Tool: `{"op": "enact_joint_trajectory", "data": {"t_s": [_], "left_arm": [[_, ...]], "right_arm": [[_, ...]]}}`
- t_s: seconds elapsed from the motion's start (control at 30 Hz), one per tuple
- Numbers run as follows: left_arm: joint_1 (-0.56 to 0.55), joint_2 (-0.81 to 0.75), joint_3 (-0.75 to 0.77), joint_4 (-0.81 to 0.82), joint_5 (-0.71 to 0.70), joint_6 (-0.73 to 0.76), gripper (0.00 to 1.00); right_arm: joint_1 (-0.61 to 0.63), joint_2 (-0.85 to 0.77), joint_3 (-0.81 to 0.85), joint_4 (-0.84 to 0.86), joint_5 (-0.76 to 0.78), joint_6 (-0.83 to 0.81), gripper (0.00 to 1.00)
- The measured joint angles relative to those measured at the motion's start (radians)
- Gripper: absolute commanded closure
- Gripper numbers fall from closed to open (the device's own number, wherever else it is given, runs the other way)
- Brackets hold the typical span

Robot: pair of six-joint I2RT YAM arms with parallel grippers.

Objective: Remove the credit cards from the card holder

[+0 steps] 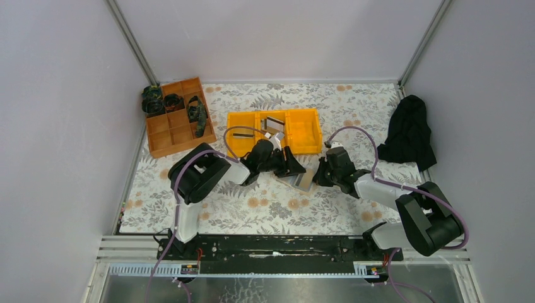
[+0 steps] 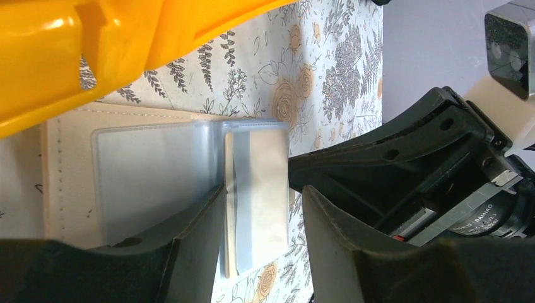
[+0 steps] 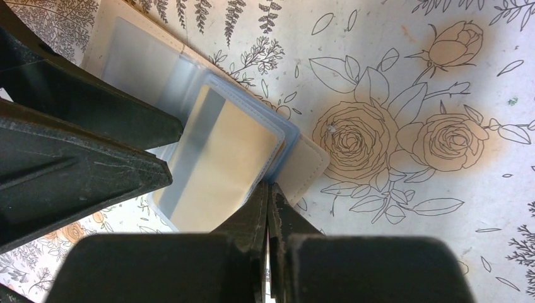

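Left wrist view: our left gripper (image 2: 264, 196) stands open, the card (image 2: 265, 158) between its jaws, sleeved in the holder (image 2: 69, 164) on the desk (image 2: 328, 63). Our right gripper (image 3: 269, 196) is closed at the holder's edge (pinching it? we cannot tell). Unpinned, the holder may drag along with the card.

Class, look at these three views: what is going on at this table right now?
Two robot arms work on the card holder, which lies open on the flowered table. The left gripper is open, its fingers either side of a tan, grey-striped credit card that sits in a clear sleeve. The right gripper is shut at the holder's edge. Other cards lie in the yellow bin.
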Motion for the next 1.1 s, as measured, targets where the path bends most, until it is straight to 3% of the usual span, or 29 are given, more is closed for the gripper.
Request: {"op": "enact_joint_trajectory", "data": {"t_s": [0.6, 0.83, 1.1], "left_arm": [[-0.011, 0.057, -0.015, 0.109, 0.116, -0.109, 0.52], [-0.072, 0.038, -0.028, 0.092, 0.180, -0.088, 0.53], [-0.063, 0.007, -0.068, 0.091, 0.196, -0.076, 0.53]], "right_arm": [[-0.012, -0.011, 0.001, -0.011, 0.064, -0.007, 1.00], [-0.009, -0.023, 0.001, -0.026, 0.047, -0.005, 1.00], [0.002, -0.063, 0.001, -0.075, 0.002, 0.005, 1.00]]}}
